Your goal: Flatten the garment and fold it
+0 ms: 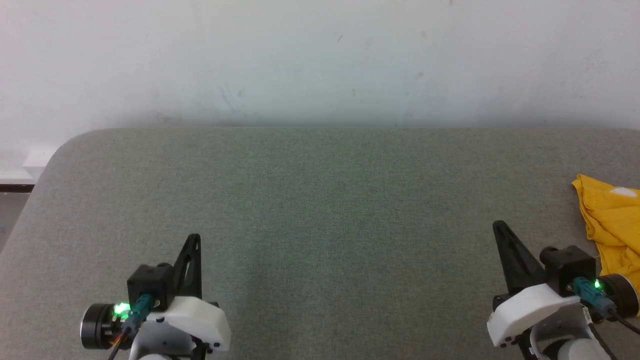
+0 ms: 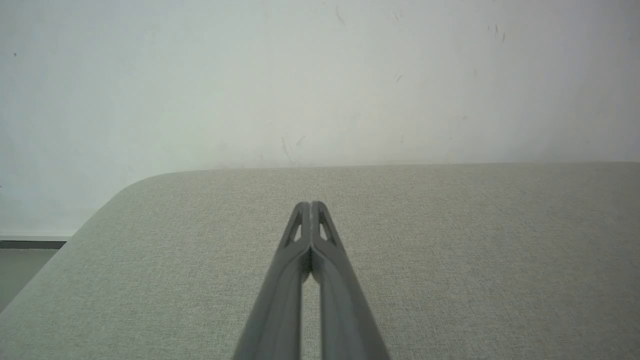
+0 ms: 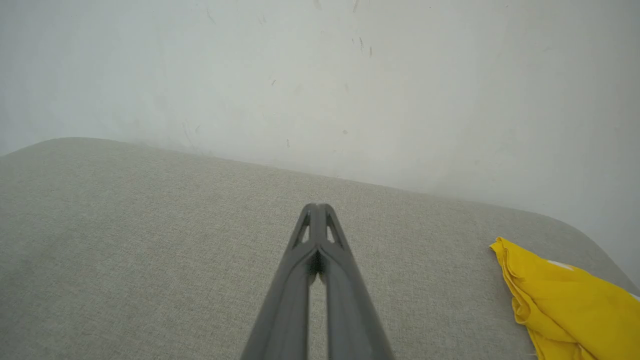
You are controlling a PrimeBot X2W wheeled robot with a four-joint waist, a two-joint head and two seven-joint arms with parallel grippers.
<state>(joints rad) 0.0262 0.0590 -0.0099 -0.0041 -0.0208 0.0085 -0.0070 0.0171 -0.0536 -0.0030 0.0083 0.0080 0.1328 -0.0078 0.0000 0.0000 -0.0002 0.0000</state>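
The garment is a bright yellow bunched cloth with a small white patch, lying at the right edge of the head view and cut off by it. In the right wrist view the garment lies at the lower right, clear of the fingers. My right gripper hovers over the table to the garment's left, shut and empty, as the right wrist view confirms. Far across at the lower left, my left gripper is also shut on nothing, its tips pressed together.
A grey-green fabric-covered table with rounded far corners spans the head view. A pale wall rises right behind its far edge. At the far left a strip of floor shows beyond the table's corner.
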